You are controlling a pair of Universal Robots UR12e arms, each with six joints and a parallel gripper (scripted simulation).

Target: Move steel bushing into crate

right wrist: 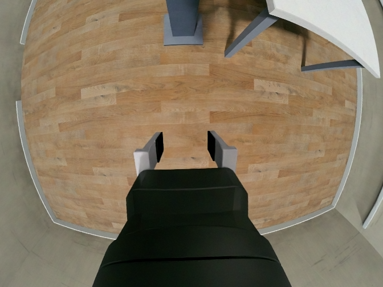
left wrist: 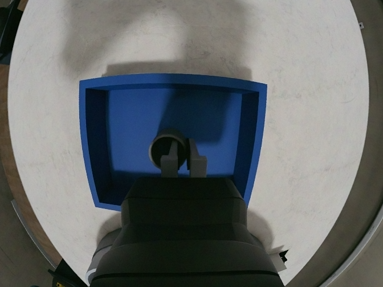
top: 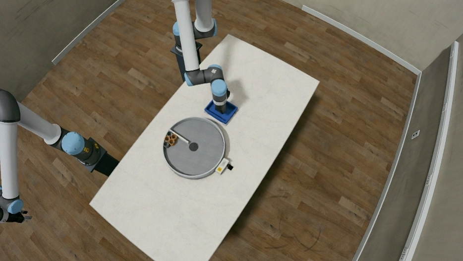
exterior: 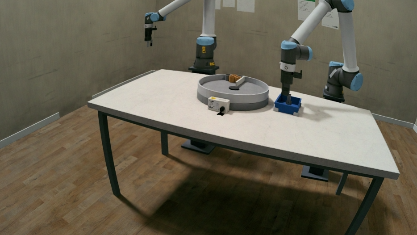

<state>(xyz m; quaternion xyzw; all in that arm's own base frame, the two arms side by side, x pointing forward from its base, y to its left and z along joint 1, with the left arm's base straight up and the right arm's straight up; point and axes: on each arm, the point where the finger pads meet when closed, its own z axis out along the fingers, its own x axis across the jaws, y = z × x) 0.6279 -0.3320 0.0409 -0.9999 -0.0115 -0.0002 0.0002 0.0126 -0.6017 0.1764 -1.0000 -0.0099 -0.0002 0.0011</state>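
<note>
My left gripper [left wrist: 183, 147] [exterior: 288, 102] is shut on the wall of a grey steel bushing [left wrist: 168, 132], with one finger inside its bore. They are low within the rim of the blue crate [left wrist: 172, 78] [exterior: 285, 109] [top: 215, 116]; whether the bushing touches the crate floor I cannot tell. The crate looks level between its corner guides. On the grey turntable [top: 201, 162] [exterior: 248, 97], several bronze bushings [top: 171, 142] [exterior: 233, 78] and dark steel ones [top: 166, 145] are clustered at the rim. My right gripper [right wrist: 185, 140] [top: 28, 215] [exterior: 149, 44] is open and empty, away from the table.
A light bar [top: 179, 136] [exterior: 239, 81] crosses the turntable from rim to hub beside the bushings. A white control box [top: 222, 165] [exterior: 218, 104] stands at the turntable's outer side. The turntable rim is close to the crate. White guides [exterior: 295, 114] stand at the crate's corners.
</note>
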